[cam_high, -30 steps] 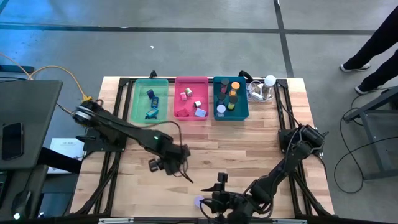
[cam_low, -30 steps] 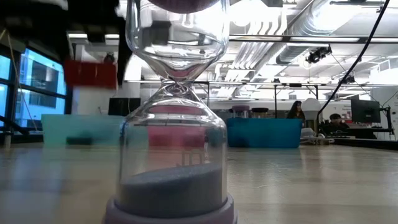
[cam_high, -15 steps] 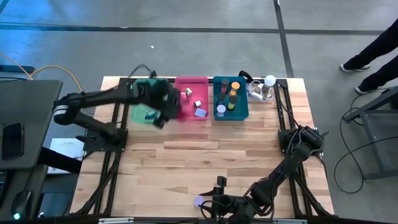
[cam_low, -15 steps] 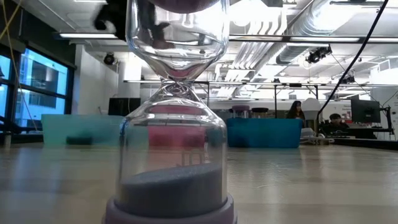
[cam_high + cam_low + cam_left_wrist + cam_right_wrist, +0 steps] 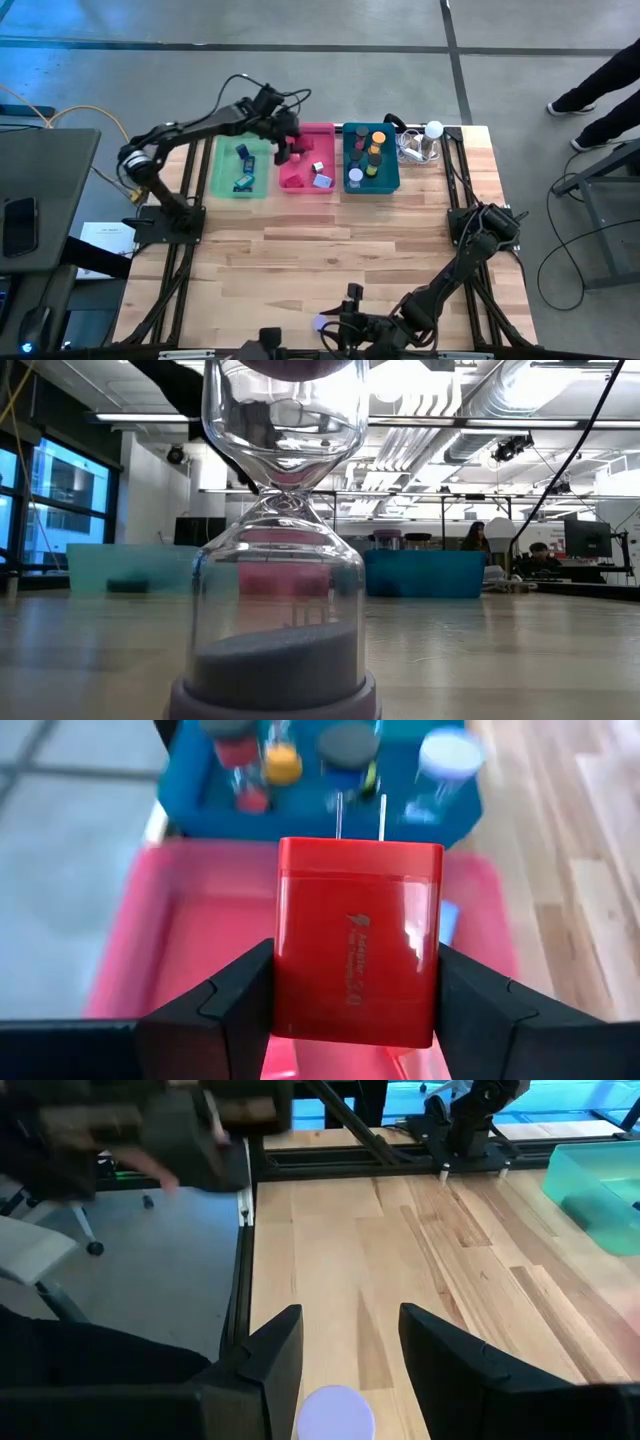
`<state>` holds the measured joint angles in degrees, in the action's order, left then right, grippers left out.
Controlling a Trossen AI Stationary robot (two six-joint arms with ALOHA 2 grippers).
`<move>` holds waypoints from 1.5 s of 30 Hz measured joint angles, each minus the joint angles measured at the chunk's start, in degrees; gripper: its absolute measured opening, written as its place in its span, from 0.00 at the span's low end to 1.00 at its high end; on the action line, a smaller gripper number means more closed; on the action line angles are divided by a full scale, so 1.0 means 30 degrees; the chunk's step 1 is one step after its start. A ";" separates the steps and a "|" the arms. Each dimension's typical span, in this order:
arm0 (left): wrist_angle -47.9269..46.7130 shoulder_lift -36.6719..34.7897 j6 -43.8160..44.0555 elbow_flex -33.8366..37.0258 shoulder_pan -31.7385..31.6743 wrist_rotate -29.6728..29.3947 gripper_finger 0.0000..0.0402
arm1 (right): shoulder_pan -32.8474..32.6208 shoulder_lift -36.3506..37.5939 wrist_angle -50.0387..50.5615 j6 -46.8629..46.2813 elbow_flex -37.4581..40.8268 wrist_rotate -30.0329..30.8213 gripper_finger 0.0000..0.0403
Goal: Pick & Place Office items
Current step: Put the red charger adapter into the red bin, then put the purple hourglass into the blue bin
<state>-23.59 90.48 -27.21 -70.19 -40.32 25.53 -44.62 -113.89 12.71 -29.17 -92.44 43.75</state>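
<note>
My left gripper hangs over the pink tray at the table's far side, shut on a red block with two metal prongs. The prongs point away from the gripper toward the teal tray. My right gripper is closed at the near edge. Its fingers stand on either side of the lavender cap of an hourglass that stands on its base on the table. I cannot tell whether they touch it. More office items lie in the three trays. My left gripper pinches the red block by its two opposite side faces, one finger on each. The fingers slant down from the table's left and lie along the block's back part. The block is lifted clear above the pink tray, prongs forward.
The green tray stands left of the pink one. A white ball with cables lies at the far right corner. A person's legs show on the floor beyond the table's right side. Bare wood spans the middle.
My left gripper has swung from the table's middle toward the far edge, passing over the green tray and ending above the pink tray. It has rolled on the way and kept the red block in its hold, clear of the table.
</note>
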 joint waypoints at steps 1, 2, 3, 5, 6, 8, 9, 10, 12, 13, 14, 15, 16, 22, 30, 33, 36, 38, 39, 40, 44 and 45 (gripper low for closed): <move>0.0045 0.0435 0.0036 0.0004 -0.0029 -0.0009 0.53 | 0.0000 0.0000 -0.0058 -0.0025 0.0051 -0.0025 0.39; 0.0109 0.0823 0.0052 0.0005 -0.0024 -0.0042 0.53 | 0.0000 0.0000 -0.0117 -0.0118 0.0176 -0.0068 0.39; 0.0167 0.1135 0.0095 0.0007 0.0003 -0.0073 0.53 | 0.0007 0.0000 -0.0062 -0.0254 0.0273 -0.0066 0.39; 0.0242 0.1722 0.0177 0.0001 0.0090 -0.0157 0.53 | 0.0007 0.0000 -0.0054 -0.0317 0.0539 -0.0075 0.39; 0.0368 0.1981 0.0422 0.0007 0.0150 -0.0336 0.53 | 0.0007 0.0000 -0.0048 -0.0335 0.0641 -0.0073 0.39; 0.0668 0.2308 0.1422 0.0007 0.0188 -0.0824 0.53 | 0.0000 0.0000 -0.0335 -0.0349 0.0828 -0.0080 0.39; 0.0899 0.2383 0.2170 0.0007 0.0217 -0.1159 0.53 | 0.0000 0.0000 -0.0320 -0.0378 0.0877 -0.0073 0.39; 0.1240 0.2441 0.3035 0.0007 0.0251 -0.1626 0.53 | 0.0000 -0.0005 -0.0298 -0.0393 0.0887 -0.0089 0.39; 0.1652 0.2504 0.4479 0.0000 0.0263 -0.2688 0.53 | 0.0004 -0.0007 -0.0309 -0.0397 0.0889 -0.0084 0.39; 0.1567 0.2504 0.4600 0.0000 0.0262 -0.2862 0.53 | 0.0007 -0.0007 -0.0325 -0.0398 0.0889 -0.0080 0.39; 0.1520 0.2508 0.4550 0.0000 0.0255 -0.2879 0.54 | 0.0007 -0.0007 -0.0325 -0.0398 0.0889 -0.0080 0.39; 0.1538 0.2504 0.4467 0.0001 0.0255 -0.2935 0.55 | 0.0007 -0.0007 -0.0311 -0.0393 0.0889 -0.0088 0.39; 0.1536 0.2504 0.4440 0.0000 0.0255 -0.2978 0.56 | 0.0007 -0.0007 -0.0306 -0.0386 0.0889 -0.0088 0.39; 0.1630 0.2512 0.4666 0.0000 0.0722 -0.3788 0.63 | 0.0047 -0.0007 -0.0306 -0.0339 0.0889 -0.0080 0.39; 0.1357 0.2299 0.5178 0.0007 0.1380 -0.6243 0.67 | 0.0051 -0.0007 -0.0288 -0.0197 0.0889 -0.0084 0.39; 0.0656 0.1180 0.5234 0.0007 0.1665 -0.5583 0.67 | 0.0051 -0.0007 -0.0284 -0.0197 0.0889 -0.0113 0.39; -0.0965 -0.0590 0.5335 0.0000 0.2162 -0.4754 0.68 | 0.0051 -0.0007 -0.0203 -0.0189 0.0889 -0.0277 0.39; -0.2490 -0.1862 0.5764 0.0005 0.2628 -0.3895 0.68 | 0.0051 -0.0007 -0.0179 -0.0189 0.0889 -0.0288 0.39; -0.3220 -0.2475 0.5958 0.0006 0.2893 -0.3392 0.68 | 0.0051 -0.0007 -0.0175 -0.0189 0.0889 -0.0292 0.39; -0.4027 -0.3112 0.6046 0.0007 0.3212 -0.2931 0.68 | 0.0051 -0.0007 -0.0175 -0.0189 0.0889 -0.0323 0.39; -0.7082 -0.4995 0.6532 0.0007 0.4885 -0.1904 0.68 | 0.0126 -0.0007 -0.0181 -0.0196 0.0889 -0.1025 0.39; -0.7765 -0.5361 0.7216 0.0015 0.5353 -0.1953 0.68 | 0.0146 -0.0007 -0.0209 -0.0316 0.0889 -0.1165 0.39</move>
<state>-46.88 74.40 -5.56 -70.15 -24.26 19.68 -44.18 -113.91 12.08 -30.12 -89.78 40.25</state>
